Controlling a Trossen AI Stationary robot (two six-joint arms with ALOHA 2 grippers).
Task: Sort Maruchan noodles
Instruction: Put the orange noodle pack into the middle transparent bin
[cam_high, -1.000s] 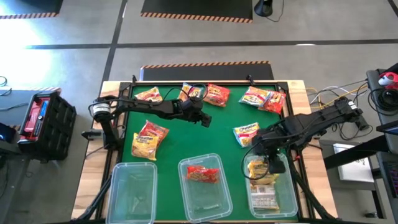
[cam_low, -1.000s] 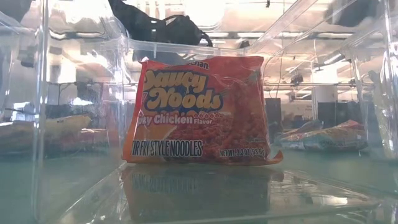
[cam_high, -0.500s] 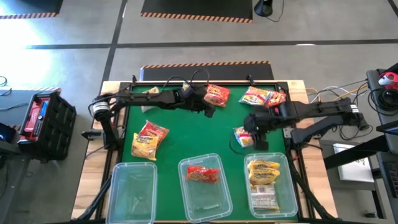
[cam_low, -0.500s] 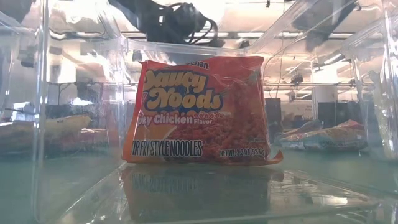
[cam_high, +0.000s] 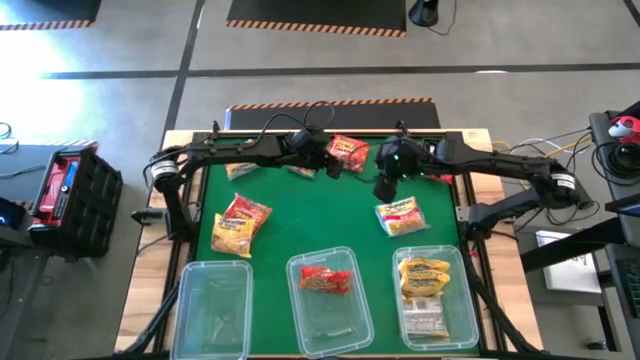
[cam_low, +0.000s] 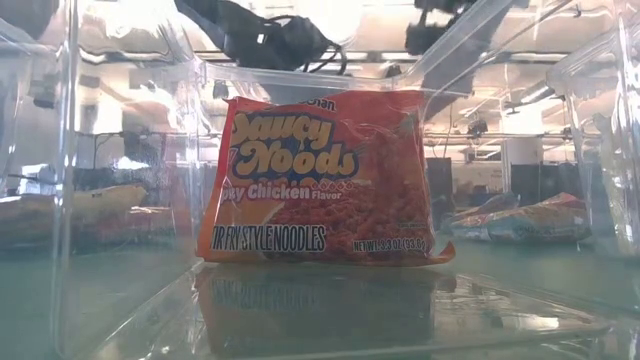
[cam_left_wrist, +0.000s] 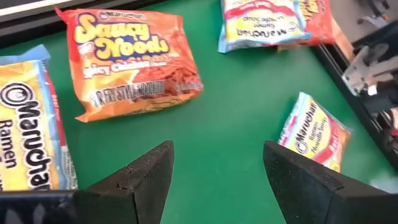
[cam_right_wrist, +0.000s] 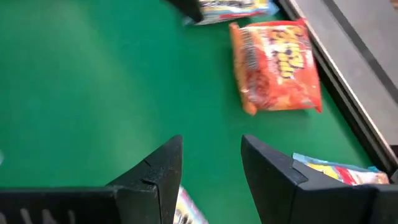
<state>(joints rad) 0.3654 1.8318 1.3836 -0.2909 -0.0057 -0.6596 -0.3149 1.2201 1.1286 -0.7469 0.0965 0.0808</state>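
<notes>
Seen from above, both dark arms reached over the far part of the green-topped desk (cam_high: 300, 235). The left hand (cam_high: 330, 166) hovered just beside a red-orange crinkly "Saucy Noods" packet (cam_high: 347, 151) lying flat near the far edge. Its own wrist camera showed that same packet (cam_left_wrist: 130, 59) ahead of its two dark fingers (cam_left_wrist: 146, 177), which stood wide apart with bare green between them, holding nothing. A yellow Maruchan ramen packet (cam_left_wrist: 28, 134) lay at the side of that view.

The right hand (cam_high: 386, 185) hung close to the left one, near the middle of the far side, above a yellow-and-red packet (cam_high: 398, 215) that lay flat on the green. Its wrist view showed its fingers (cam_right_wrist: 155, 171) parted to a moderate gap and empty, with the red-orange packet (cam_right_wrist: 277, 65) farther off on the desk.

Another yellow-and-red packet (cam_high: 238, 222) lay on the left side of the desk, well apart from both hands. Parts of two more packets (cam_high: 240, 170) showed under the left arm.

Three clear rectangular plastic bins sat in a row along the near edge. The left bin (cam_high: 213, 308) held no packet that could be made out. The middle bin (cam_high: 325, 300) held one red-orange packet (cam_high: 326, 281); the low view showed it (cam_low: 325, 180) standing upright behind the clear wall. The right bin (cam_high: 432, 300) held yellow packets (cam_high: 424, 280), stacked.
</notes>
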